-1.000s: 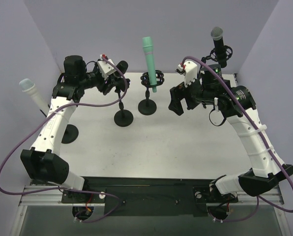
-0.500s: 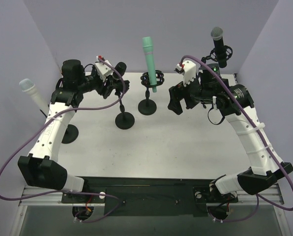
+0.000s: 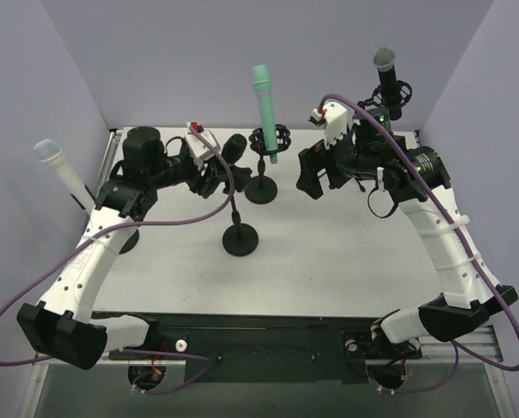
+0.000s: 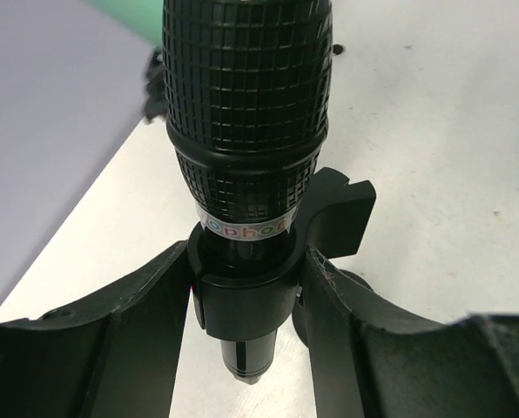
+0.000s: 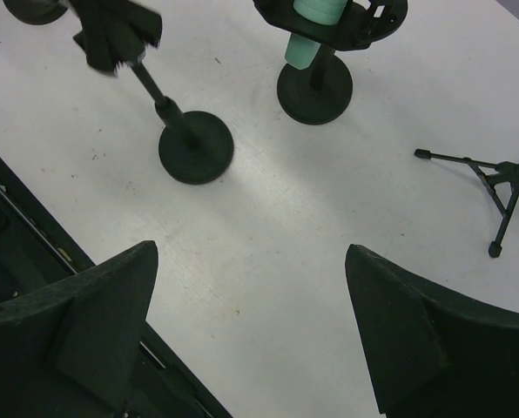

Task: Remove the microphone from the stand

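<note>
A black microphone (image 4: 246, 96) with a grille head sits in the clip (image 4: 242, 300) of a black round-base stand (image 3: 242, 239). My left gripper (image 4: 242, 348) is shut on it, with a finger (image 4: 146, 340) on each side at the clip. In the top view the left gripper (image 3: 218, 161) holds the microphone (image 3: 233, 146) left of centre at the back, and the stand's pole slants down to its base. My right gripper (image 3: 310, 181) is open and empty, right of centre. In the right wrist view the right gripper (image 5: 251, 252) is over bare table and the stand's base (image 5: 196, 148) shows.
A green microphone (image 3: 264, 100) stands in its own stand (image 3: 260, 190) just right of the black one. A silver-headed microphone (image 3: 386, 74) is at the back right on a tripod (image 5: 503, 183). A white microphone (image 3: 57, 170) leans at the far left.
My left arm has swung right and toward the near side with the black microphone. The stand has come along, its base moving nearer and to the right. The right gripper barely moved.
</note>
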{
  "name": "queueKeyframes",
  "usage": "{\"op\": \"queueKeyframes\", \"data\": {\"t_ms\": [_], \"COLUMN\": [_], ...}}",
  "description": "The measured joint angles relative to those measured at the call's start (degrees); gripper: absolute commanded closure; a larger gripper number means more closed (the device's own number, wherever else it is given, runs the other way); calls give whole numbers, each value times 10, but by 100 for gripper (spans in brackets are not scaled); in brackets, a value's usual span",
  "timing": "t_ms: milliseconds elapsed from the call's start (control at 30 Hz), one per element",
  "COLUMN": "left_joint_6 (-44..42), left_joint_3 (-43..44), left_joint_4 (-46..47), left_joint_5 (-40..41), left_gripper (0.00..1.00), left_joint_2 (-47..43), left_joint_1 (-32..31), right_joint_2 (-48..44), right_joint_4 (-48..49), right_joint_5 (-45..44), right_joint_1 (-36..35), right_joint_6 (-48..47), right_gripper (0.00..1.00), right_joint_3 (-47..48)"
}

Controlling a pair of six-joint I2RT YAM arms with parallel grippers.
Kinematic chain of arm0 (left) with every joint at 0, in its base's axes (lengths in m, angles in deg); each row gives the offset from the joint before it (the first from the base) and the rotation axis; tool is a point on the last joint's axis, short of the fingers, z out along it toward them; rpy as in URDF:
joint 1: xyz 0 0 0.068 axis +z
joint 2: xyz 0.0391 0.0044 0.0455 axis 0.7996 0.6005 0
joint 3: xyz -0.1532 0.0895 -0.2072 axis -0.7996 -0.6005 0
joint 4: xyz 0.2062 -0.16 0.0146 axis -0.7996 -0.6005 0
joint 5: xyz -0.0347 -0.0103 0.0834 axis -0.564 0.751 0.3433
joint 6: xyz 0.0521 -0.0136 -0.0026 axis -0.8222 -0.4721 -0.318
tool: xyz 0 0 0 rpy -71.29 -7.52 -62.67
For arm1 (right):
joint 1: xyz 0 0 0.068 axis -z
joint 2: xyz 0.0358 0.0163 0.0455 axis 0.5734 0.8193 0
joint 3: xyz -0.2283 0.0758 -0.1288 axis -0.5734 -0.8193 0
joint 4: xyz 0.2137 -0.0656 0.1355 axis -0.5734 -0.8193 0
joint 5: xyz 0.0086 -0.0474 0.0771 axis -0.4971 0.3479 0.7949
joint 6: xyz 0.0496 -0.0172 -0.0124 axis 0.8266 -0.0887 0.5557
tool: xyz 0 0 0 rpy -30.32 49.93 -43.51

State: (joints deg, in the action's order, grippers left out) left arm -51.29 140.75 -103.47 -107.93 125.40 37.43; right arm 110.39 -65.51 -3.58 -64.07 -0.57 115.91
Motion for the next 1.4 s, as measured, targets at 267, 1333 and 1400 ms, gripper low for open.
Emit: {"op": "queueKeyframes", "data": {"t_ms": [267,1333,1400], "left_joint_6": [-20,17,10], "left_joint_3": [-16,50,76], "left_joint_4": [-20,-60,-65], "left_joint_5": [57,97,84], "left_gripper": [100,11,11], "left_joint_2": [-34,-33,-15], "left_joint_1": [-143,-211,-210], "right_joint_2": [-1,-87,-119], "right_joint_4": [0,57,107], "right_joint_5": [14,127,118], "right_joint_1": [1,1,1], "right_joint_6": [-36,-62,-41], "right_gripper": [18,8,7], "right_joint_3": [11,-158,-211]}}
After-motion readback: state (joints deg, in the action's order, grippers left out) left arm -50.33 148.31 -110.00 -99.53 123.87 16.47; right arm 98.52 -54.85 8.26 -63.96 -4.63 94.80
